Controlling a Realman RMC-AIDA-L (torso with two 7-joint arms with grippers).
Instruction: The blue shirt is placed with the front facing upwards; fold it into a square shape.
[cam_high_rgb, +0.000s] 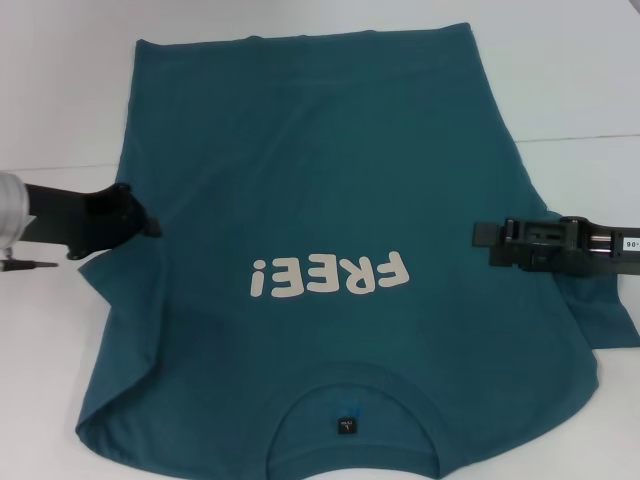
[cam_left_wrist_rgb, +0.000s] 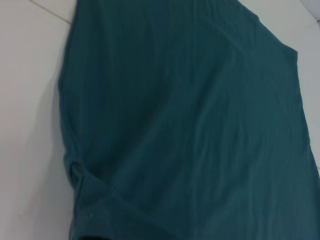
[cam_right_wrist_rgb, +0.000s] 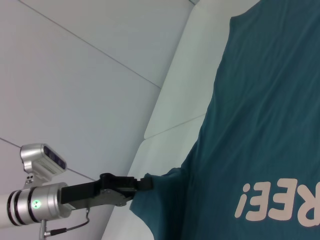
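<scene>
Here the blue shirt (cam_high_rgb: 340, 210) lies front-up across the white tabletop (cam_high_rgb: 60, 80), filling the frame's centre, collar at the bottom edge. The left pincer (cam_high_rgb: 150, 226) pinches the shirt's edge at mid-left. The right pincer (cam_high_rgb: 482, 236) sits at mid-right on the fabric; its grip cannot be told.

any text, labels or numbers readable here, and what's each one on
"FREE!" in white bubble letters across the chest of the blue shirt, upside down in the head view.
Small dark neck label inside the collar: mark too small to read.
White tag on the right arm by the right pincer: digits too blurred to read.
</scene>
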